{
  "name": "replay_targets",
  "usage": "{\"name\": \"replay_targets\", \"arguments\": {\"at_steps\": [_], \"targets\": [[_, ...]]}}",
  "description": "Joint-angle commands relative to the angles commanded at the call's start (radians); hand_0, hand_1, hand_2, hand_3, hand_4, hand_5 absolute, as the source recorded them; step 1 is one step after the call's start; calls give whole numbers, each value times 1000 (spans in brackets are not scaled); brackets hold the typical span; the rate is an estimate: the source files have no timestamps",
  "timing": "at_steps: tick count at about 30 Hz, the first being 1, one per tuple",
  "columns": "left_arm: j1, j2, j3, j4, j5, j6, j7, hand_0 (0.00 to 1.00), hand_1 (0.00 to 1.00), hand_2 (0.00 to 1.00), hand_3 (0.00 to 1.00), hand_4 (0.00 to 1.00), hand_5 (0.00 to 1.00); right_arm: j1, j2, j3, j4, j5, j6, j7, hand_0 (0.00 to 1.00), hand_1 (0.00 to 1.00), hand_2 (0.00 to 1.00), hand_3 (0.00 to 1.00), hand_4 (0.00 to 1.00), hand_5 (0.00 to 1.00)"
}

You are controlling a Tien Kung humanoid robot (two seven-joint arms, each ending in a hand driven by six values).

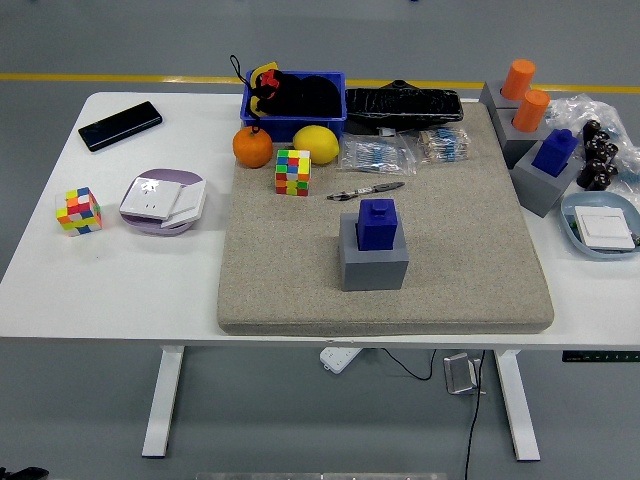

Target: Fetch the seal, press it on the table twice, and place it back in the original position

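Observation:
A blue seal [378,222] stands upright in a grey block holder [373,258] near the middle of the beige felt mat [290,280]. A second blue seal [554,152] sits in another grey holder [540,185] at the mat's right edge. Two orange seals [524,92] stand in grey holders at the far right back. Neither of my hands shows in the head view.
Behind the mat's middle lie a pen [364,190], a colour cube [292,172], an orange [252,147], a lemon [316,144], a blue bin [293,102] and plastic bags [404,150]. On the left are a phone [119,125], a second cube [78,211] and a plate [163,200]. A blue dish [600,225] sits far right.

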Motion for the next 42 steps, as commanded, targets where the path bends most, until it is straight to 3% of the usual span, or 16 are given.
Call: {"name": "replay_targets", "arguments": {"at_steps": [26,42], "targets": [[-5,-4,11,0,-19,6,-1,724,694,683,750,692,257,-3,4,-30,6,2,-4,-10,853,814,825,804,992,468],[-6,-1,-28,1,27,3,11,724,694,682,749,688,254,-3,5,-42,4,-2,-4,-14,847,807,819,801,973,439]]}}
